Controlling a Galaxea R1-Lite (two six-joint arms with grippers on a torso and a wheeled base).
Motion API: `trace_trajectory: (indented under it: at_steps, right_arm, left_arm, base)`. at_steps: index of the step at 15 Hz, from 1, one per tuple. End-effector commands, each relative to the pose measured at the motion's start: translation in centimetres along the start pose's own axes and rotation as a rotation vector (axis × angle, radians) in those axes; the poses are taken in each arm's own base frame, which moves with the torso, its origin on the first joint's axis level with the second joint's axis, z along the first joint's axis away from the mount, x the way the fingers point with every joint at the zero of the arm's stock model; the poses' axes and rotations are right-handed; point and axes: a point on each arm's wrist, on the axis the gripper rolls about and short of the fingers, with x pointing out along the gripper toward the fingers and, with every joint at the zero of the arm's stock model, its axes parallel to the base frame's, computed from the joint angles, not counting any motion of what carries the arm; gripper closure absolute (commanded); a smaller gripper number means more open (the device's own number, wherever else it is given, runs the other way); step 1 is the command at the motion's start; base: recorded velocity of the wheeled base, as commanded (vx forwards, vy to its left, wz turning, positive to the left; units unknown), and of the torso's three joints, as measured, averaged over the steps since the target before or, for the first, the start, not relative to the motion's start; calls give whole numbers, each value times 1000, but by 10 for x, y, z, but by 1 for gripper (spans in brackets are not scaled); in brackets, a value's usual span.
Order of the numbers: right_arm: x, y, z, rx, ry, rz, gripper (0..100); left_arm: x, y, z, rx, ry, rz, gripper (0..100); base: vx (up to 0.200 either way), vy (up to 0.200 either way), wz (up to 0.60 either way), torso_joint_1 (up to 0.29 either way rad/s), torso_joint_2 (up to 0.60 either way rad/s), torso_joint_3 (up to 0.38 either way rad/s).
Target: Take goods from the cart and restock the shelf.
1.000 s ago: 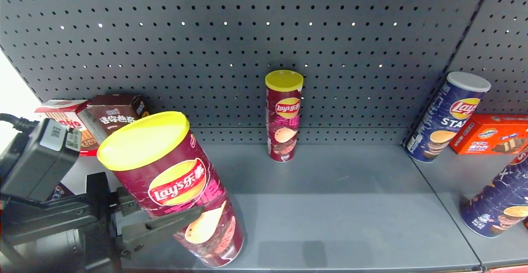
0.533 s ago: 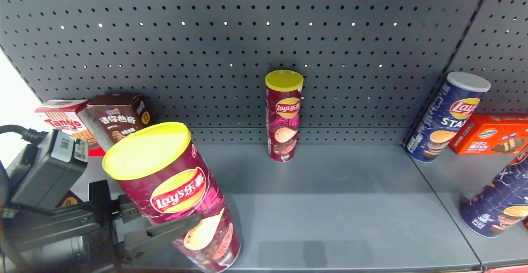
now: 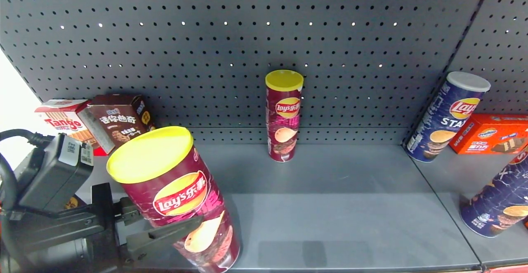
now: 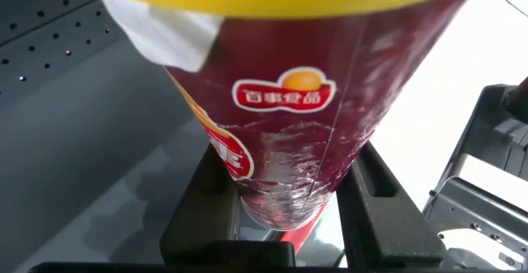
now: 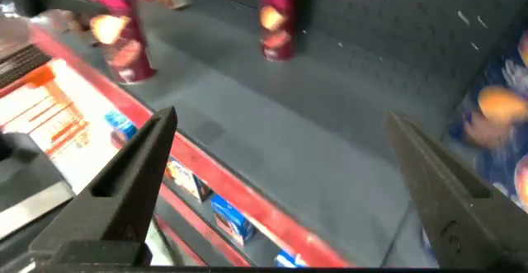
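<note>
The grey shelf [image 3: 338, 211] carries 1 maroon can [image 3: 284, 116] at the back, 2 blue cans [image 3: 447, 116] and 1 orange box [image 3: 491, 135].

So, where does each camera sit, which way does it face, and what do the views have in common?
Head: high up, facing forward and down onto the shelf; the left fingers grip a chip can.
Left wrist: on the left arm, looking past those fingers at the held can.
Right wrist: on the right arm, facing the shelf from its front, between the open right fingers.
Shared: head and right wrist both show the back can.
</note>
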Motion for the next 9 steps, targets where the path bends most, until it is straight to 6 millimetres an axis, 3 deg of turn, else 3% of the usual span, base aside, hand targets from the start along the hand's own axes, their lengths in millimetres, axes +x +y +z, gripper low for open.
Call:
trace_trajectory:
  at_steps: [1,9]
  right_arm:
    - [26,-13,8,30,63,98,0]
    - [67,-19,10,33,77,228,0]
  left_arm:
    - [1,0,-3,-4,10,0,100]
    - [-1,-1,-10,-13,30,-2,100]
  base:
    - [0,0,0,0,0,0]
    - [0,0,0,0,0,0]
